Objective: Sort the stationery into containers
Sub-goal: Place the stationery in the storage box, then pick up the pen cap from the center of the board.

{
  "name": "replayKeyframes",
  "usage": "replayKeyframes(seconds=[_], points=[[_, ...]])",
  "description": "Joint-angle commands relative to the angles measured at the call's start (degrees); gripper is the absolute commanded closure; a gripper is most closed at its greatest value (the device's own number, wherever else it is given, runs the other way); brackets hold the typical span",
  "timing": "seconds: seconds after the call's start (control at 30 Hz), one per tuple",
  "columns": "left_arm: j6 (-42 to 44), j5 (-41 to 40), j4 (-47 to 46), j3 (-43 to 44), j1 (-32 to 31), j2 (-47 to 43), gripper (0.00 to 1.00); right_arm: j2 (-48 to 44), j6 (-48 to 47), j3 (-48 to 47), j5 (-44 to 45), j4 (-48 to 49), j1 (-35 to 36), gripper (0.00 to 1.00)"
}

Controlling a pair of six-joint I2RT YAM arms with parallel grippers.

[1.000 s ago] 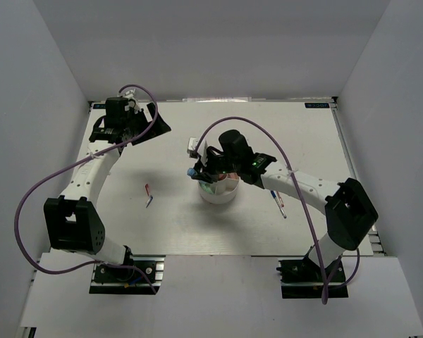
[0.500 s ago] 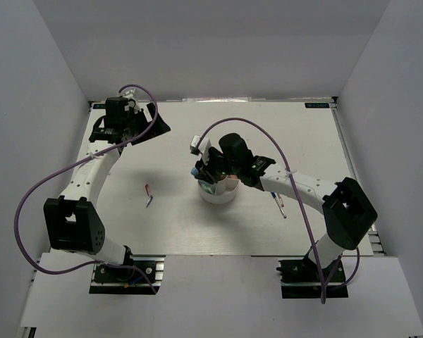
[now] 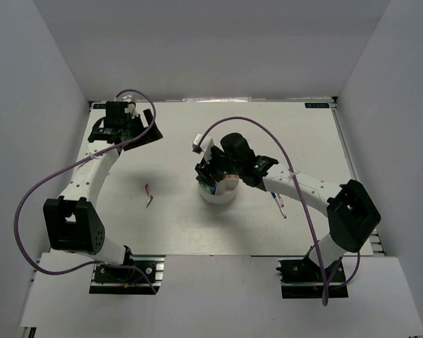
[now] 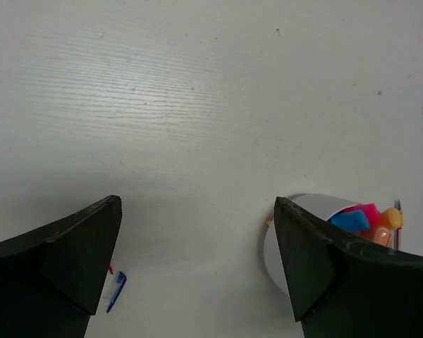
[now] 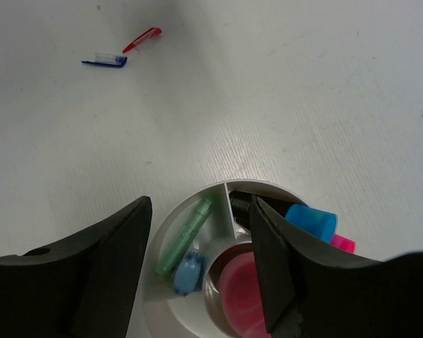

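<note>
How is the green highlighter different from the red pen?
The green highlighter sits in a compartment of the cup; the red pen lies loose on the table. The highlighter is thick and pale green; the pen is thin and red. Both are writing tools, held by nothing.

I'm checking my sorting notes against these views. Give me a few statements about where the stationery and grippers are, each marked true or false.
1. A mint-green highlighter lies in an outer compartment of the white cup. True.
2. The cup's central well is empty. False: a pink item sits in it.
3. A red pen and a blue pen lie on the table, outside the cup. True.
4. The left gripper grips a highlighter. False: it is open and empty.
</note>
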State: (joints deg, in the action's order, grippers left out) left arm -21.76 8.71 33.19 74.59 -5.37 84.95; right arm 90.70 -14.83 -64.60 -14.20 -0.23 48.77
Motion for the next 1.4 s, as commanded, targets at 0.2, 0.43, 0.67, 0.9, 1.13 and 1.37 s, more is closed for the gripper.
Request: replayKeyframes(seconds=[0.2,0.43,0.67,0.9,1.13,1.37], points=[[5.0,-6.5,12.2,-5.8,0.9,-3.4,0.11,-7.3,4.9,-4.6,-1.0,-2.8,0.7,0.38],[4.2,-13.1,15.5,-10.3,0.3,0.1,0.34,-7.0,3.9,-4.8,1.5,-3.7,0.4,0.39],[2.7,-12.2,14.6,-9.6,0.3,6.5,0.35,-6.9,4.5,-4.5,1.1,-3.5,0.3,0.39],[1.4,-12.0,14.6,-7.6,-0.3,12.3,0.38,-6.8,4.8,-4.4,1.4,-3.3,0.4,0.39],[1.1,-11.7,13.8,-7.5,-0.3,14.8,0.4,-6.6,4.8,-4.5,1.2,-3.5,0.2,0.4],[0.3,-11.7,13.0,-6.1,-0.3,17.7,0.43,-6.6,4.6,-4.5,1.5,-3.3,0.2,0.4]])
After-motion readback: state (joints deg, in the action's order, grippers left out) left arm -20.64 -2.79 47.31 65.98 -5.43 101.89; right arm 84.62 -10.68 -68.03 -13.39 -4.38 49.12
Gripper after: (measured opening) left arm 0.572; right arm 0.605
